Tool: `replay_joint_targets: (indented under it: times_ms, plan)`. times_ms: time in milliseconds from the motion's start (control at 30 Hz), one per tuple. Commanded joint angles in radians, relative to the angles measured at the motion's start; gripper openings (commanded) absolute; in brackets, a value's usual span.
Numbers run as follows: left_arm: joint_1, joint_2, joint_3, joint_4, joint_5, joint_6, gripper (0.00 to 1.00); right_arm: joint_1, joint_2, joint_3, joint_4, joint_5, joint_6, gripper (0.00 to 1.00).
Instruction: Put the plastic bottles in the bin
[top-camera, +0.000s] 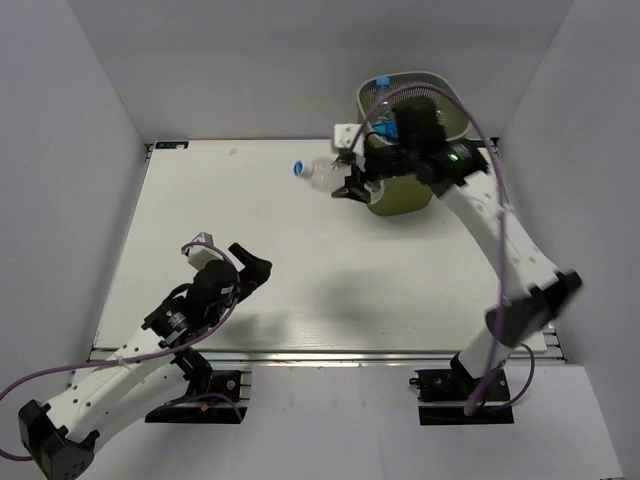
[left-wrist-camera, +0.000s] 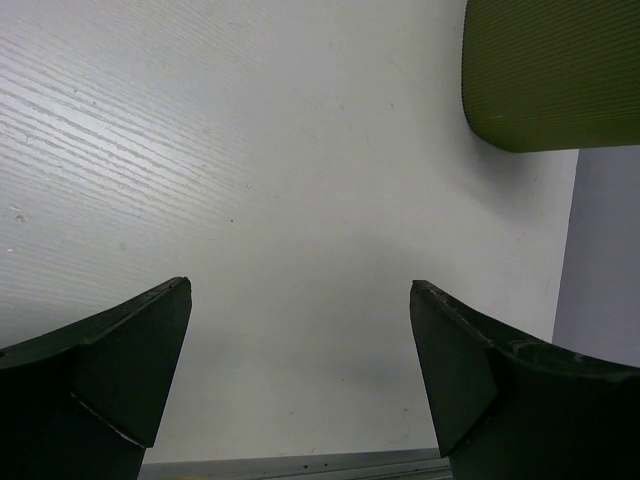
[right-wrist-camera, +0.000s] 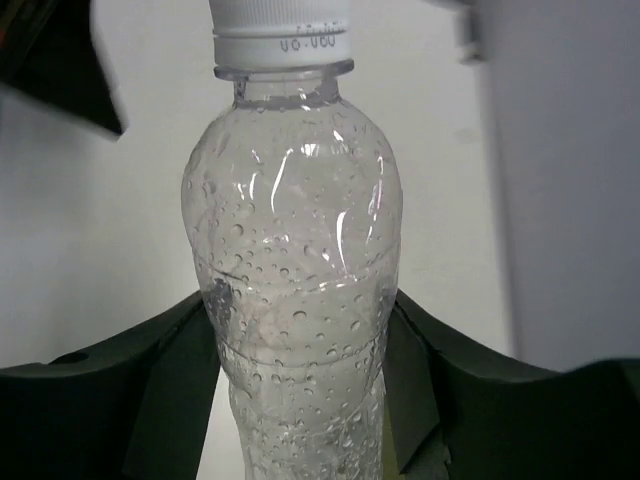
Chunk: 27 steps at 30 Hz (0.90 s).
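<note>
My right gripper (top-camera: 345, 185) is shut on a clear plastic bottle (top-camera: 320, 175), held level above the table just left of the bin (top-camera: 402, 198). In the right wrist view the bottle (right-wrist-camera: 295, 290) stands between my two fingers (right-wrist-camera: 120, 400); it has a white cap and droplets inside. The bin is an olive-green mesh wastebasket at the table's far right; my right wrist hides much of its opening. Something blue (top-camera: 380, 82) shows at its far rim. My left gripper (top-camera: 255, 262) is open and empty over the near left of the table, and its wrist view shows the bin's wall (left-wrist-camera: 550, 70).
White walls enclose the table on the left, back and right. The table's metal front edge (left-wrist-camera: 300, 465) lies just below my left fingers. No other bottles show on the table top.
</note>
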Motion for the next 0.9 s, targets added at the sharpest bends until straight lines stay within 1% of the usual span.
replay_joint_targets:
  times_ms: [0,33,67,100,167,200,267,300,333,367,400,433,500,567,600,633,733,800,833,867]
  plan:
    - [0.004,-0.022,-0.020,-0.003,-0.029,-0.008,1.00,-0.011,-0.197,-0.151,0.527,0.155,0.318,0.13]
    - [0.004,-0.022,-0.020,-0.003,-0.029,-0.008,1.00,-0.014,-0.227,-0.186,0.699,0.203,0.363,0.16]
    - [0.004,-0.022,-0.020,-0.003,-0.029,-0.008,1.00,-0.015,-0.270,-0.262,0.832,0.251,0.371,0.16]
    - [0.004,-0.022,-0.020,0.006,-0.029,-0.008,1.00,-0.017,-0.291,-0.269,0.877,0.391,0.374,0.16]
    - [0.004,-0.022,-0.029,0.017,-0.029,-0.008,1.00,-0.029,-0.281,-0.265,1.003,0.467,0.369,0.16]
    - [0.004,-0.022,-0.029,0.017,-0.029,-0.008,1.00,-0.038,-0.272,-0.258,1.018,0.533,0.366,0.16]
    - [0.004,-0.022,-0.029,0.028,-0.019,-0.008,1.00,-0.073,-0.237,-0.252,1.061,0.604,0.345,0.16]
    - [0.004,-0.022,-0.029,0.028,-0.019,-0.008,1.00,-0.081,-0.223,-0.237,1.057,0.613,0.342,0.16]
    - [0.004,-0.022,-0.029,0.028,-0.019,-0.008,1.00,-0.115,-0.209,-0.211,1.034,0.642,0.342,0.16]
    - [0.004,-0.022,-0.029,0.037,-0.019,-0.008,1.00,-0.124,-0.172,-0.200,1.011,0.650,0.355,0.19]
    - [0.004,-0.022,-0.029,0.037,-0.019,-0.008,1.00,-0.138,-0.132,-0.185,0.996,0.656,0.362,0.19]
    - [0.004,-0.022,-0.029,0.037,-0.019,-0.008,1.00,-0.176,-0.094,-0.141,0.961,0.659,0.374,0.20]
    - [0.004,-0.022,-0.029,0.037,-0.019,-0.008,1.00,-0.216,-0.036,-0.127,0.927,0.659,0.385,0.24]
    - [0.004,-0.022,-0.029,0.037,-0.010,-0.008,1.00,-0.247,-0.014,-0.100,0.901,0.612,0.414,0.47]
    - [0.004,-0.022,-0.029,0.028,-0.010,-0.008,1.00,-0.262,0.018,-0.078,0.818,0.583,0.418,0.58]
    - [0.004,-0.032,-0.029,0.028,-0.010,-0.008,1.00,-0.268,0.024,-0.059,0.806,0.580,0.441,0.90]
    - [0.004,-0.032,-0.039,0.041,-0.010,-0.008,1.00,-0.287,0.017,-0.082,0.816,0.598,0.521,0.90]
    - [0.004,-0.032,-0.039,0.069,0.011,0.018,1.00,-0.296,0.009,-0.058,0.792,0.534,0.570,0.90]
    - [0.004,-0.032,-0.039,0.115,0.022,0.043,1.00,-0.299,0.008,-0.045,0.737,0.509,0.581,0.90]
    - [0.004,-0.013,-0.039,0.141,0.051,0.102,1.00,-0.301,0.009,0.017,0.701,0.459,0.590,0.90]
